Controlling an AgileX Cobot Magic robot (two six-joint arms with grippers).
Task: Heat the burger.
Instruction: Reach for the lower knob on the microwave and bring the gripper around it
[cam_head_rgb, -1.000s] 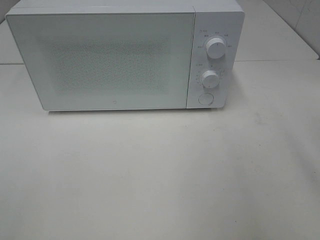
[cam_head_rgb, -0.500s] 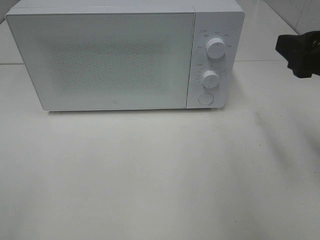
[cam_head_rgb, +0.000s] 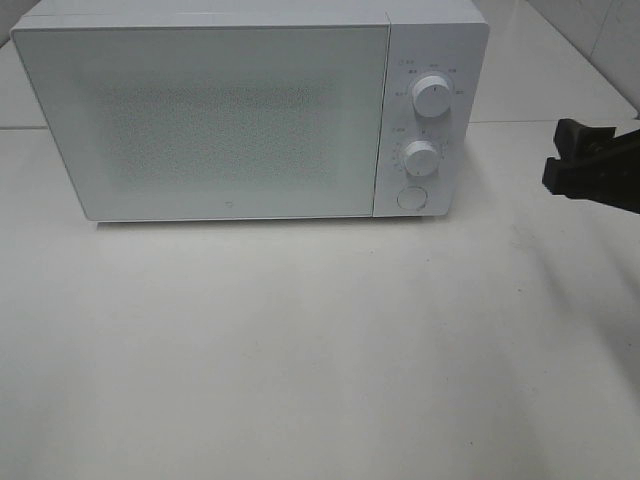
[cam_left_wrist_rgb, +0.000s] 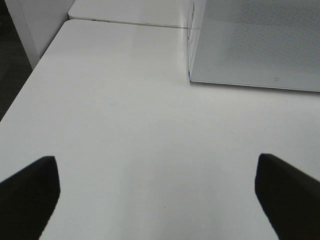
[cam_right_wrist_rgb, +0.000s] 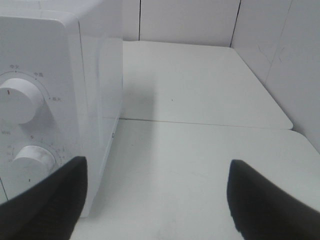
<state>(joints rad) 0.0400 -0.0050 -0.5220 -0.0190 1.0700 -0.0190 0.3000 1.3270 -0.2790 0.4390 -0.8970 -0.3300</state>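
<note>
Over the near left part of the table (cam_head_rgb: 300, 350), the left end effector (cam_left_wrist_rgb: 157, 187) hovers with jaws spread wide, holding nothing. By the right edge, the right end effector (cam_head_rgb: 565, 153) is open and empty too; a second ago it was out of view. Farther back, the microwave (cam_head_rgb: 230, 120) stays shut. The burger is nowhere visible, perhaps inside. Likely light, soft and stacked: grip low at its sides, gently.

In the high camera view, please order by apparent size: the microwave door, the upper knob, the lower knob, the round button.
1. microwave door
2. upper knob and lower knob: alike, not ranked
3. round button, slightly smaller
</note>
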